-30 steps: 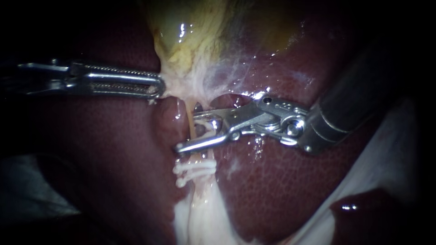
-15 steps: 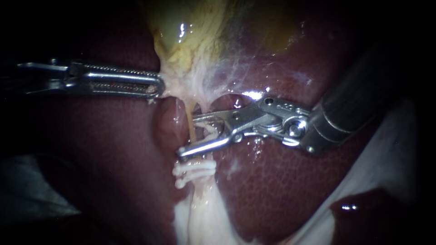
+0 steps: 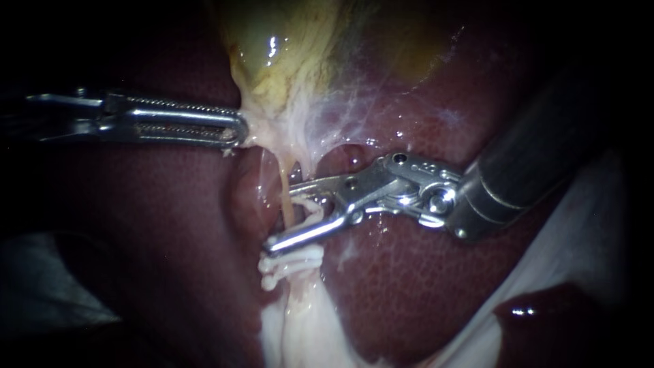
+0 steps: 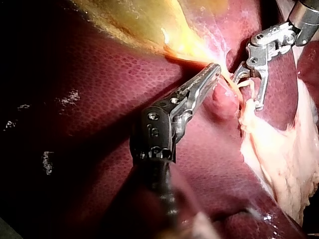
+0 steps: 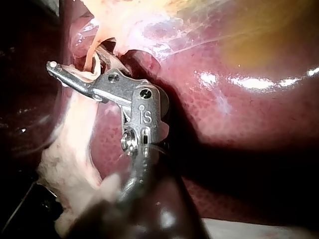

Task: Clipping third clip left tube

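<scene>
Dark liver [image 3: 170,225] is backing the scene: the right instrument [image 3: 281,215] is holding its jaws apart astride the thin yellow tube [image 3: 287,199], just above two white clips [image 3: 293,262] on it, while the left instrument [image 3: 235,131] is gripping pale tissue at the gallbladder [image 3: 286,75] neck.

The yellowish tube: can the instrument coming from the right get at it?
Probably yes. The right instrument has its open jaws astride the tube, just above the white clips, with an open white clip also between them. The left instrument grips the gallbladder off to one side.
</scene>
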Controlling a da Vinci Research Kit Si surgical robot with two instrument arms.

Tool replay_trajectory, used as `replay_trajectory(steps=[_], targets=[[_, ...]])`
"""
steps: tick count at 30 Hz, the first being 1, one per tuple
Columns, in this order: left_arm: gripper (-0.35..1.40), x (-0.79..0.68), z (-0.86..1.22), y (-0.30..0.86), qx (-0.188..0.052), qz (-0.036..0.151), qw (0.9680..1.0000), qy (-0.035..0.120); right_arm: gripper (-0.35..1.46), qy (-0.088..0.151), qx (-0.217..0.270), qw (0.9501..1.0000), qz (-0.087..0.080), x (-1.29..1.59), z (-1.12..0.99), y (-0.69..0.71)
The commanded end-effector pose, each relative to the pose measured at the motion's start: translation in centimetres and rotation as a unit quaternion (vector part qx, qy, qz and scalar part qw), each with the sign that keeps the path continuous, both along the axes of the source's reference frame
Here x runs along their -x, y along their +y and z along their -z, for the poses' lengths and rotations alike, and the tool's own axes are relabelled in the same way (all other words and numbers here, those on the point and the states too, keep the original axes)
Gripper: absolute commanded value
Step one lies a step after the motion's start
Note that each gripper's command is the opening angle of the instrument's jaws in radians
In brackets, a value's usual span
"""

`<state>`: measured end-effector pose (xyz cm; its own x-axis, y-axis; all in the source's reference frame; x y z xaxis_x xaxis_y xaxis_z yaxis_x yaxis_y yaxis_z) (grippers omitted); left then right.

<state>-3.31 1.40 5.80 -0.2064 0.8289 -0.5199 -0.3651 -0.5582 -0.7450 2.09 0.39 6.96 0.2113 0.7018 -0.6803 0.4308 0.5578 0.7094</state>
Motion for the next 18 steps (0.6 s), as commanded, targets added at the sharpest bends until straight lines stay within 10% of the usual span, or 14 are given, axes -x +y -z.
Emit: replay_trajectory(steps=[1,18], targets=[[-0.35,0.00,0.00,0.00,0.000,0.000,1.0000,0.000,0.49,0.002,0.000,1.0000,0.001,0.00,0.01,0.00],[-0.35,0.00,-0.01,0.00,0.000,0.000,1.0000,0.000,0.48,0.017,-0.010,0.9997,0.013,-0.02,0.27,-0.07]])
